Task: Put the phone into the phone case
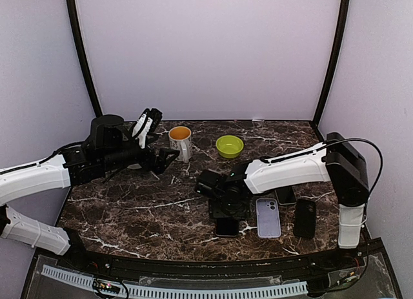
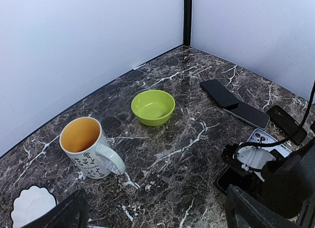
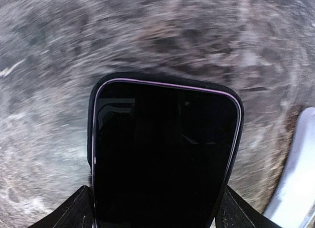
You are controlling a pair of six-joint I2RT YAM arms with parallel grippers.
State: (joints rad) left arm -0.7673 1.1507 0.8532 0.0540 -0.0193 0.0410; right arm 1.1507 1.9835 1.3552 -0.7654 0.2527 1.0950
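Between the right jaws the phone (image 3: 165, 159) is being clamped across its width, a fingertip (image 3: 74, 211) against each long edge, its long axis running straight out from them. It is being gripped low by the middle of the near edge of the bench (image 1: 129, 208), just beside a lilac slab (image 1: 268, 217), likely the case. The left jaws are being held wide toward the rear left corner.
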